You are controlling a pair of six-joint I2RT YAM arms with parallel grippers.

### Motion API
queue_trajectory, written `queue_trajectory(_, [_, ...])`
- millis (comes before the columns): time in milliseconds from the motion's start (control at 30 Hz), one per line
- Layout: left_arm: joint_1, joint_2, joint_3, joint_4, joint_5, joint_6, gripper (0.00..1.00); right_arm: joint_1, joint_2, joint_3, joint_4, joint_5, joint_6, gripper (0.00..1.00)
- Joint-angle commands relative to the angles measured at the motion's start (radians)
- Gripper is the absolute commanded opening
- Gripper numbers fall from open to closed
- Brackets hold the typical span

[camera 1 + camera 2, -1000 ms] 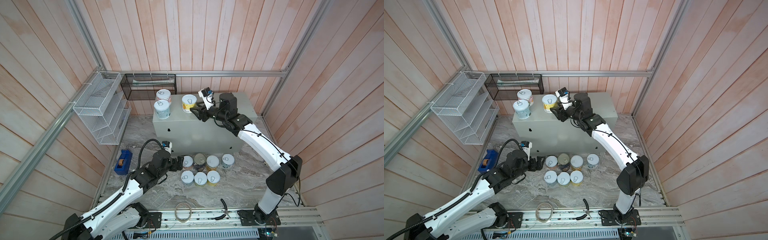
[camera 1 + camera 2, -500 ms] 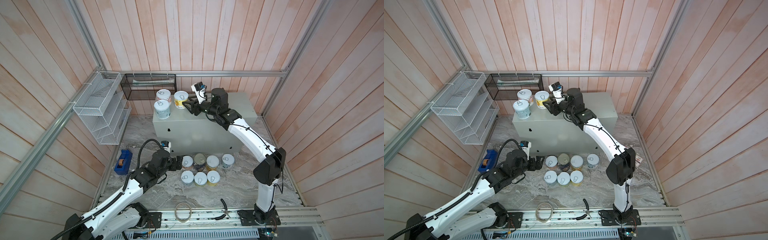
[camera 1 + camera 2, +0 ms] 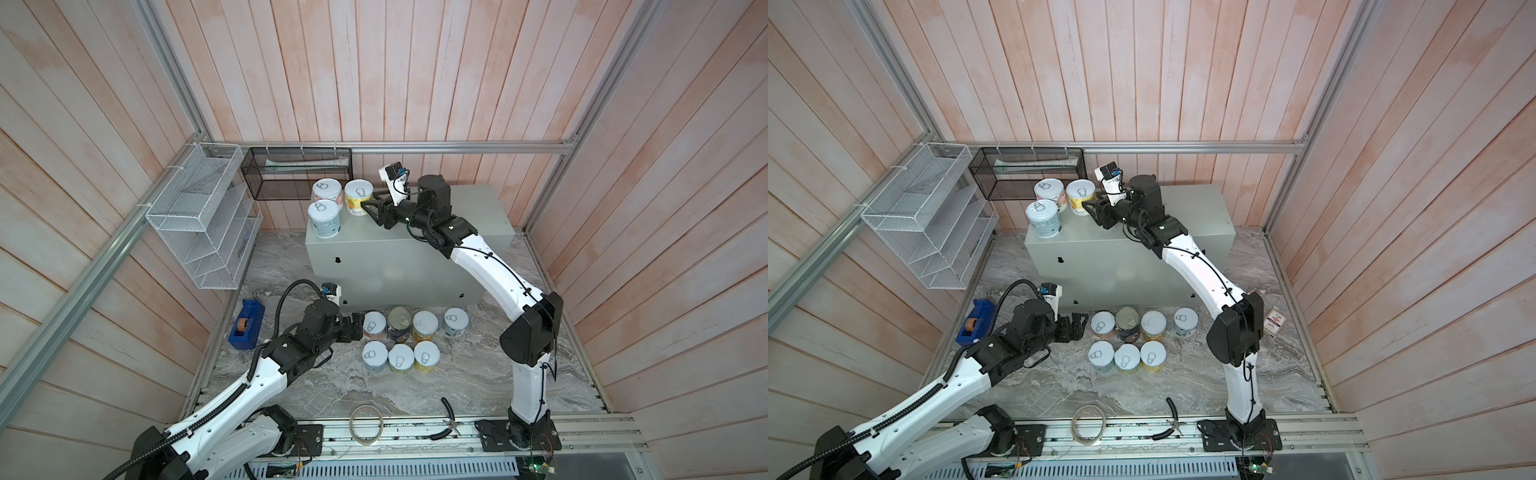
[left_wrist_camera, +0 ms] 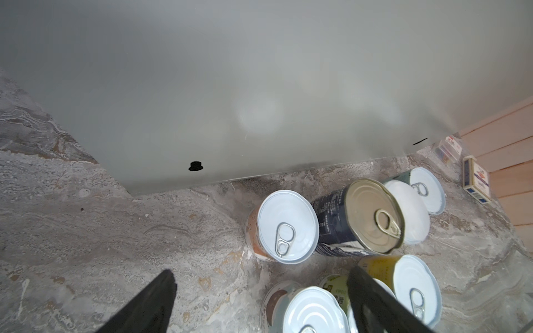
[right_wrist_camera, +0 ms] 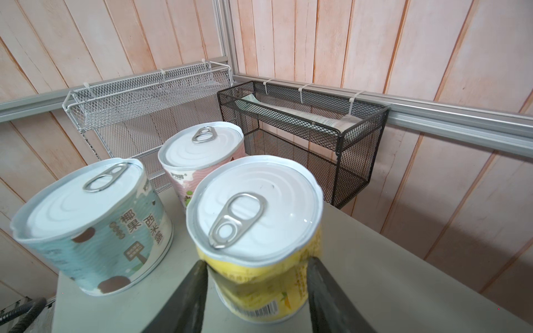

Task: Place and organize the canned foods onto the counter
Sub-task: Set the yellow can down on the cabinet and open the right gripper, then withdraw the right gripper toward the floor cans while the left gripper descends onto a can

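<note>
1. Three cans at left end of pale grey-green metal box counter [image 3: 478, 208]: pink-label can [image 3: 327, 191] in rear-left corner, teal-label can [image 3: 323, 216] at left edge just in front of it, yellow-label can [image 3: 357, 198] just beside pink, along rear edge.
2. R gripper [image 5: 256, 262] clamped on yellow can's sides; can upright.
3. L gripper [image 3: 358, 328] jaws spread, empty, low over grey marble floor [image 3: 415, 395], next to seven cans [image 3: 400, 358] grouped before counter's front edge.

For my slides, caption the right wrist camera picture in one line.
Right gripper holds a yellow can beside a teal can and a pink can on the counter, a black mesh basket behind.
</note>
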State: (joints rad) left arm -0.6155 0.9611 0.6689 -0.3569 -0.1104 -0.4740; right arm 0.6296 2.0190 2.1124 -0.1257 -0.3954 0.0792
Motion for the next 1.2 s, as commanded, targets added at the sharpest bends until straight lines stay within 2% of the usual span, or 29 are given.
queue_trajectory(0, [0.005, -0.004, -0.013, 0.019, 0.005, 0.011, 0.95, 0.010, 0.033, 0.056, 0.008, -0.020, 0.018, 0.54])
queue_trajectory(300, [0.006, -0.061, -0.031, -0.010, 0.003, -0.002, 0.96, 0.013, 0.012, 0.077, -0.028, 0.020, 0.023, 0.56])
queue_trajectory(400, [0.005, -0.087, -0.045, -0.023, 0.023, -0.004, 0.99, 0.017, -0.051, 0.052, -0.065, 0.057, 0.013, 0.61])
queue_trajectory(500, [0.001, -0.107, -0.055, -0.046, 0.044, -0.024, 1.00, 0.037, -0.145, 0.012, -0.133, 0.150, -0.012, 0.67])
queue_trajectory(600, [-0.050, -0.147, -0.070, -0.088, 0.000, -0.074, 1.00, 0.073, -0.259, -0.031, -0.251, 0.289, -0.033, 0.75])
queue_trajectory(700, [-0.124, -0.171, -0.089, -0.098, -0.064, -0.108, 1.00, 0.122, -0.396, -0.143, -0.320, 0.423, -0.020, 0.81])
queue_trajectory(767, [-0.169, -0.162, -0.091, -0.116, -0.088, -0.125, 1.00, 0.153, -0.490, -0.233, -0.355, 0.470, 0.014, 0.83])
queue_trajectory(967, [-0.301, -0.126, -0.126, -0.137, -0.167, -0.206, 1.00, 0.229, -0.792, -0.623, -0.325, 0.523, 0.130, 0.85])
queue_trajectory(1033, [-0.330, -0.114, -0.133, -0.127, -0.195, -0.233, 1.00, 0.229, -0.850, -0.716, -0.333, 0.531, 0.169, 0.85])
queue_trajectory(1067, [-0.378, -0.108, -0.139, -0.114, -0.208, -0.247, 1.00, 0.230, -0.875, -0.758, -0.339, 0.543, 0.189, 0.85])
queue_trajectory(1167, [-0.415, -0.076, -0.152, -0.079, -0.222, -0.276, 1.00, 0.229, -0.925, -0.853, -0.349, 0.558, 0.230, 0.85])
